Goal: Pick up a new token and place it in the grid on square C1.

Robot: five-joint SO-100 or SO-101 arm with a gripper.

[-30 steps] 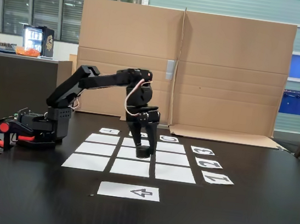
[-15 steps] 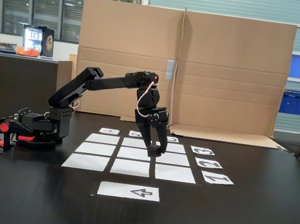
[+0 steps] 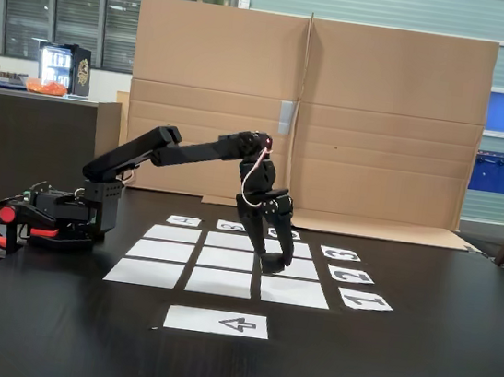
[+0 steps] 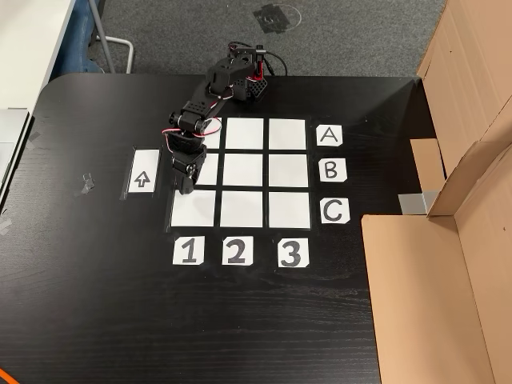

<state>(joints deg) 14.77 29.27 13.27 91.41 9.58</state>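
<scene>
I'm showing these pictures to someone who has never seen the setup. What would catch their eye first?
Probably the black arm reaching over the grid of nine white sheets on the dark table, its gripper low at the edge of square C1. Next, the big cardboard screen behind the table in the fixed view.

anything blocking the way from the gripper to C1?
Nothing visible. In the other view the gripper hangs at the upper edge of square C1, and the sheet is bare. The arrow sheet and the 1 card lie off to the sides. I can't make out a token between the jaws.
</scene>
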